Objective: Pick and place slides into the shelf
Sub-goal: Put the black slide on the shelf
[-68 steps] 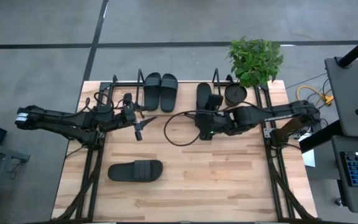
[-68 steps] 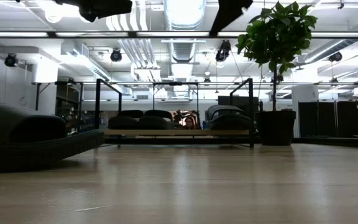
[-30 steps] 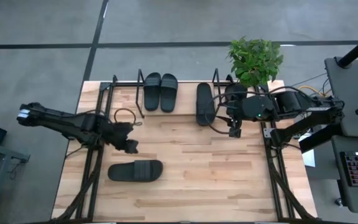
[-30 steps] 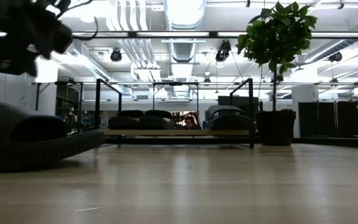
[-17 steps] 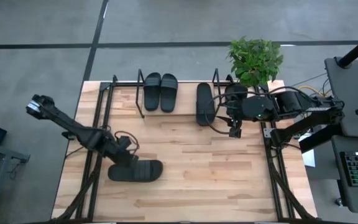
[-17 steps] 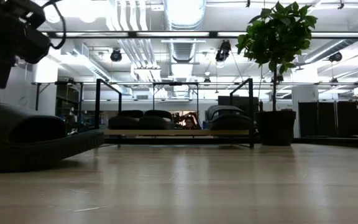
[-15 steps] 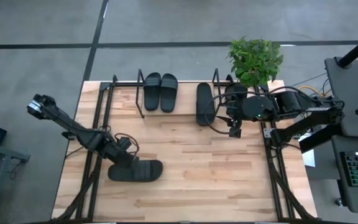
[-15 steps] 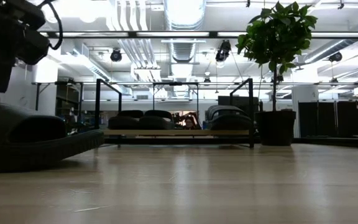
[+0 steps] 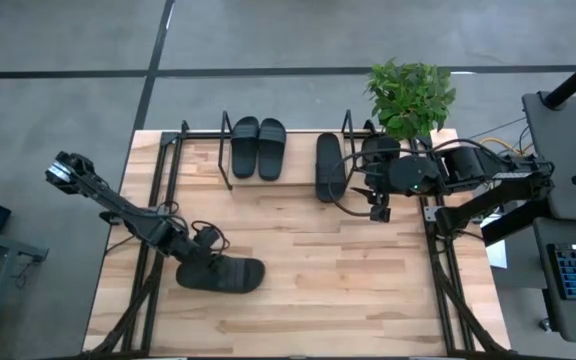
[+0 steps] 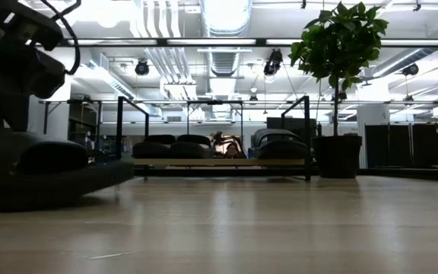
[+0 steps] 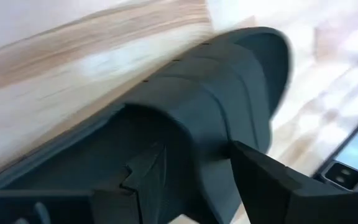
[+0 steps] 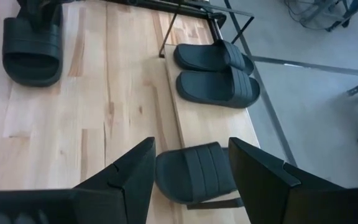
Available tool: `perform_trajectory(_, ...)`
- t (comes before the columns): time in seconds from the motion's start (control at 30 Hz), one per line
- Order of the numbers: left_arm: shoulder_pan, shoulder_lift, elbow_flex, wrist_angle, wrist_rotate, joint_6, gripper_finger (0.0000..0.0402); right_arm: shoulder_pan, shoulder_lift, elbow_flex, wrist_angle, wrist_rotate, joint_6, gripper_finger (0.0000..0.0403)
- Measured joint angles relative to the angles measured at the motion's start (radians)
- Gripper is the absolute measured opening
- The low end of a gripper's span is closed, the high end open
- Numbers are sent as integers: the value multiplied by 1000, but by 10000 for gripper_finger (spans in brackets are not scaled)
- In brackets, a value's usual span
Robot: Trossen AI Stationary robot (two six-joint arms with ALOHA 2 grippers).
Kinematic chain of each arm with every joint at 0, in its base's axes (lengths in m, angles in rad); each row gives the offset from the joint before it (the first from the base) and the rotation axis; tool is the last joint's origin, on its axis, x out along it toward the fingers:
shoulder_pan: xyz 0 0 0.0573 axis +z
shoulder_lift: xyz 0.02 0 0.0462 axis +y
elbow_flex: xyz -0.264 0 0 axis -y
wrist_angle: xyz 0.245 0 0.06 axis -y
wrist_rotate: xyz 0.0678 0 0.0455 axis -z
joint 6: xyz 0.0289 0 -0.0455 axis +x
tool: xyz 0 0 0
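Note:
One black slide point(image 9: 226, 274) lies sole-down on the table at the near left, toe toward the right. My left gripper point(image 9: 204, 262) reaches down to it from the heel side, open, its fingers astride the ribbed strap point(image 11: 219, 99). Three more slides point(image 9: 245, 146) point(image 9: 271, 147) point(image 9: 328, 166) rest sole-down on the shelf's wooden base board point(image 12: 207, 121) at the far edge. My right gripper point(image 9: 376, 206) hangs open above the table by the shelf's right end, holding nothing; the third slide point(image 12: 194, 171) shows between its fingers, far below. My left gripper has one finger point(image 11: 145, 177) in the hollow under the strap, over the footbed, and the other finger point(image 11: 263, 180) outside over the strap's top. It comes slanting down from the heel side, along the slide. The jaws are not closed. The slide stays flat on the table.
A potted plant point(image 9: 408, 95) stands at the far right corner beside the shelf. The shelf's wire uprights point(image 9: 226, 150) point(image 9: 349, 128) rise at its two ends. Bare wood stretches across the table's middle and near right point(image 9: 368, 290).
My left gripper has swung toward the table's near edge and down onto the lone slide, pushing its fingers in around the strap. The slide has been nudged a little toward the right. My right gripper has risen and shifted a little to the right.

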Motion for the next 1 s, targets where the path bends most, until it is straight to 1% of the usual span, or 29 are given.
perform_trajectory(0.1,0,-3,-25,127,-9,32,164,0,0,0,-12,0,3,194)
perform_trajectory(0.2,1,1,-61,249,-19,32,164,0,0,0,-31,0,28,194)
perform_trajectory(0.33,1,50,-103,346,-25,30,164,0,-1,0,-47,0,47,194)
perform_trajectory(0.57,1,152,-159,583,-38,56,159,0,-1,0,-52,10,43,194)
perform_trajectory(0.67,2,181,-173,704,-50,108,127,0,-6,0,-52,33,39,194)
perform_trajectory(0.77,5,201,-183,781,-57,154,71,0,-16,6,-59,46,24,194)
perform_trajectory(0.83,8,208,-184,803,-58,183,27,4,-28,6,-62,48,12,194)
perform_trajectory(0.87,9,209,-183,802,-61,187,14,9,-34,6,-62,50,10,194)
perform_trajectory(1.0,10,198,-173,799,-80,193,7,44,-61,6,-62,54,-13,194)
